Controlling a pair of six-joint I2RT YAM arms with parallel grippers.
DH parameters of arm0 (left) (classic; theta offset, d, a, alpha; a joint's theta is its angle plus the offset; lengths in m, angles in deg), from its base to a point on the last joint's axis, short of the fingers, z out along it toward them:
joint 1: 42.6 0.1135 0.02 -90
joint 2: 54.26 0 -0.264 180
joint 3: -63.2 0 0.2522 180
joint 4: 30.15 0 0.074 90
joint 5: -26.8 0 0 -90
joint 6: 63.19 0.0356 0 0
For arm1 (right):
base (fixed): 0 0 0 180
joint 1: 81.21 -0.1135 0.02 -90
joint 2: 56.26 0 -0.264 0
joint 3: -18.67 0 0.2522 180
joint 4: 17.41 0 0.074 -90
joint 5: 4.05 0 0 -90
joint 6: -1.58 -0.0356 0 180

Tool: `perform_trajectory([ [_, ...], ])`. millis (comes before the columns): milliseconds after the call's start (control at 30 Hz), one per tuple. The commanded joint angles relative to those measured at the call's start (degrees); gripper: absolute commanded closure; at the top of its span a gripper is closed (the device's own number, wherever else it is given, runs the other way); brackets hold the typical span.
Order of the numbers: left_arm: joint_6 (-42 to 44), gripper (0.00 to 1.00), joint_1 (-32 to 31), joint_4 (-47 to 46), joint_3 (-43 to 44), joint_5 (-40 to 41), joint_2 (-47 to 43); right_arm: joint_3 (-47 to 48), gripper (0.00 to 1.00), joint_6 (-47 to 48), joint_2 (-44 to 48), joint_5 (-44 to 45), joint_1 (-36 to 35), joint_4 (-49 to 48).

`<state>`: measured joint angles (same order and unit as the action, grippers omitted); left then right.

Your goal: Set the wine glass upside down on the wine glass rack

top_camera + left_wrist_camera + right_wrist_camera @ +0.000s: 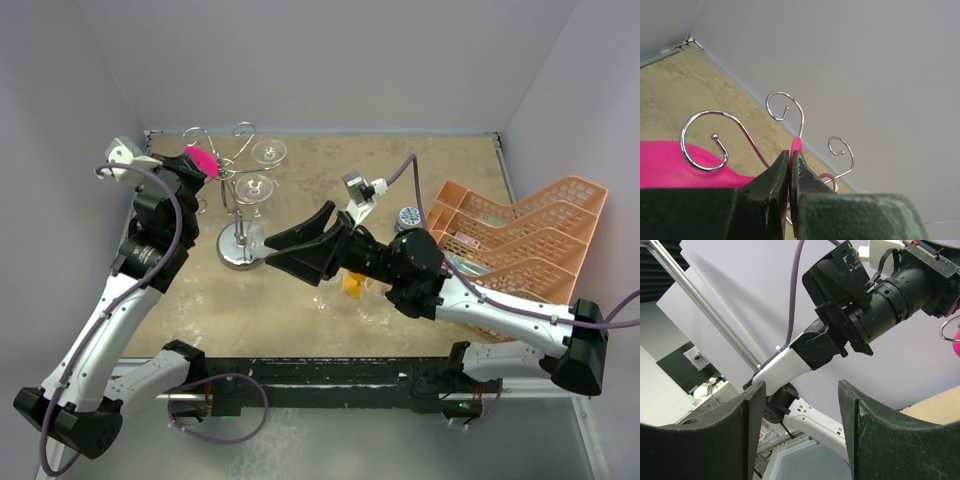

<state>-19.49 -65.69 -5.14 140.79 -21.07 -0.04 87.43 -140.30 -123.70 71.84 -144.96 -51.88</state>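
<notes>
Left claw (790, 156): I'm clamped tight on the thin edge of the pink glass (665, 165).
Right claw (266, 250): I'm wide open and holding nothing, beside the rack (240, 254).

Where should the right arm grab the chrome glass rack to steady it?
Probably low on the central post of the wine glass rack, just above its round base, from the side of the right gripper. The post is bare there, while the scroll arms above hold two clear glasses.
</notes>
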Motion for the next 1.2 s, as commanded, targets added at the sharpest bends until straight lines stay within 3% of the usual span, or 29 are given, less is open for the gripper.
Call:
perform_trajectory([
  [0,0.47,1.0,1.3,-5.34,0.76,-3.16,1.33,0.03,0.38,-0.03,2.07,0.35,-0.19,-1.57],
  [633,-7.18,1.0,16.09,-8.15,-2.9,-17.85,0.64,-0.13,0.39,-0.19,2.49,0.84,-0.15,-0.73],
  [1167,-5.13,1.0,21.42,-3.57,-2.13,-17.91,-1.22,-0.71,0.39,-0.35,2.76,0.84,-0.15,-0.52],
])
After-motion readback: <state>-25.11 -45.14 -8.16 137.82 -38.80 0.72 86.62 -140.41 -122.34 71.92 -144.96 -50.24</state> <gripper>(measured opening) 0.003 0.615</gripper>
